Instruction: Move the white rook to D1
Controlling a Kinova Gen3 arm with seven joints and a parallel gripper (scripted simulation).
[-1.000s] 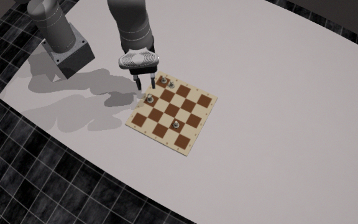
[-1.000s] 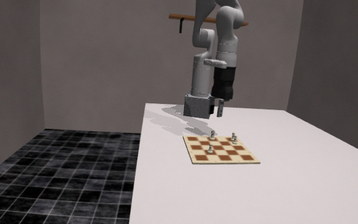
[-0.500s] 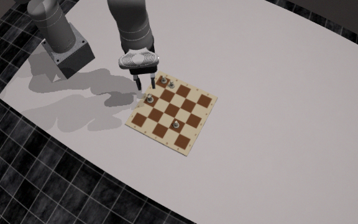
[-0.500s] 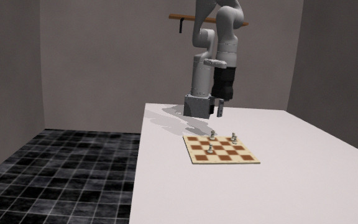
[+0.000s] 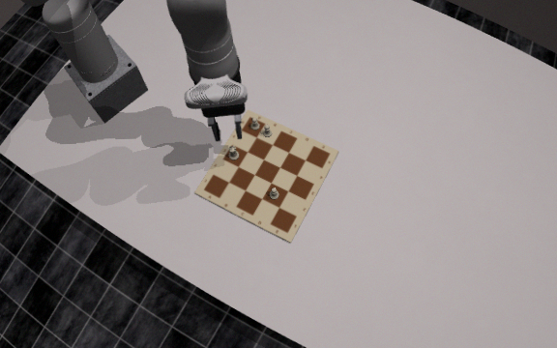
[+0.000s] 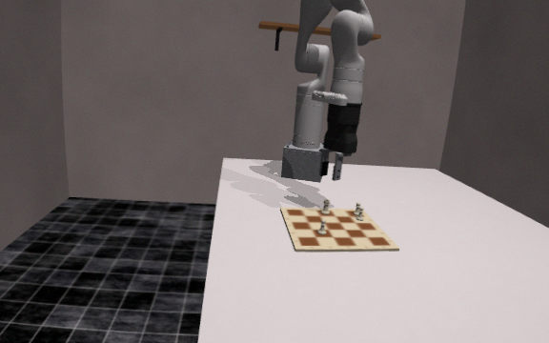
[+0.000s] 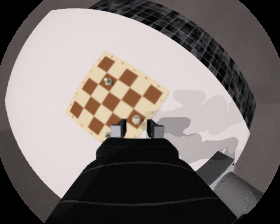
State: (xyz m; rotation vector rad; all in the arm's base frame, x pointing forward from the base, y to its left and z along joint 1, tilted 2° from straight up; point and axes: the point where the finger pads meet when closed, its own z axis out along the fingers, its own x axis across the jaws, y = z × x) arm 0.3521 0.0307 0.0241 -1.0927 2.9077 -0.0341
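Observation:
The chessboard lies on the white table. Several small pale pieces stand upright on it, too small to tell their kinds. One piece stands on a dark square at the board's edge nearest the robot base. My gripper hangs some way above this piece. Its fingers are partly open with nothing between them. Two pieces stand close together at the board's corner. Another piece stands alone near the far side.
The robot base block stands on the table behind the board. The table's edge runs in front of the board, with dark tiled floor beyond. A wooden rail hangs on the back wall.

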